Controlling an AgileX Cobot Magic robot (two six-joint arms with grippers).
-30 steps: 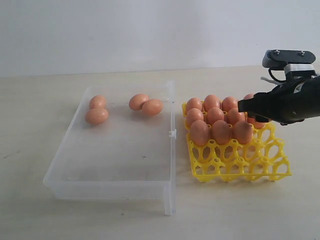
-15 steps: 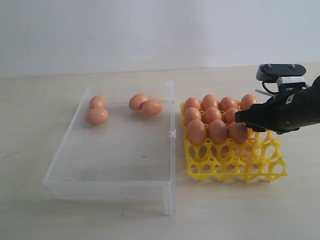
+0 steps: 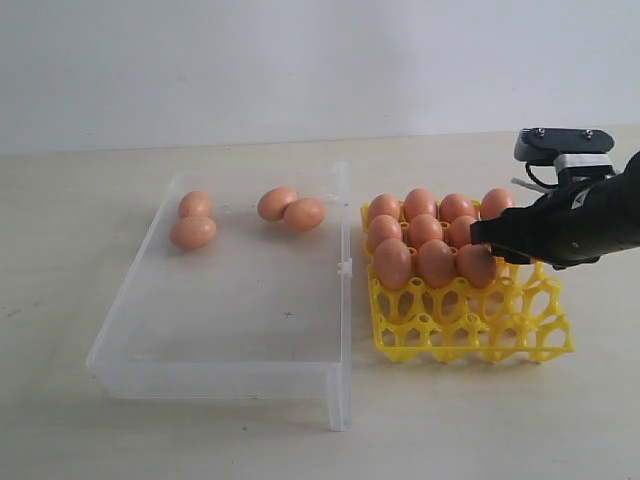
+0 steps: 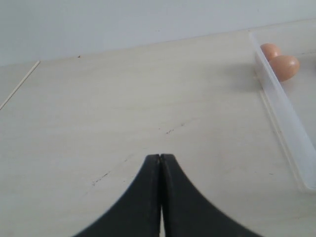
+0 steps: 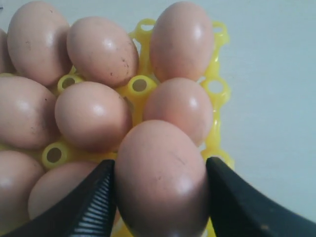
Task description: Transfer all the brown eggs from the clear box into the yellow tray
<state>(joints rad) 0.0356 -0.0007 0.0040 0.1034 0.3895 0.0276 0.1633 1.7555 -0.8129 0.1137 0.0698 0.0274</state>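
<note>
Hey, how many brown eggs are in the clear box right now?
4. Two brown eggs lie close together near the far left corner of the clear box; two more touch each other by its far wall, nearer the yellow tray. None appear hidden.

One clear box (image 3: 230,378), one yellow tray (image 3: 470,335), fourteen brown eggs (image 3: 193,232) visible (others hidden).

Pale beige table (image 3: 90,440), matte and smooth, meeting a plain white wall (image 3: 300,60) along its far edge. In the left wrist view, thin straight seam (image 4: 19,85) across the tabletop, running up to that far edge. Few short dark scratches (image 4: 174,129) on the bare surface, well apart from the seam.
</note>
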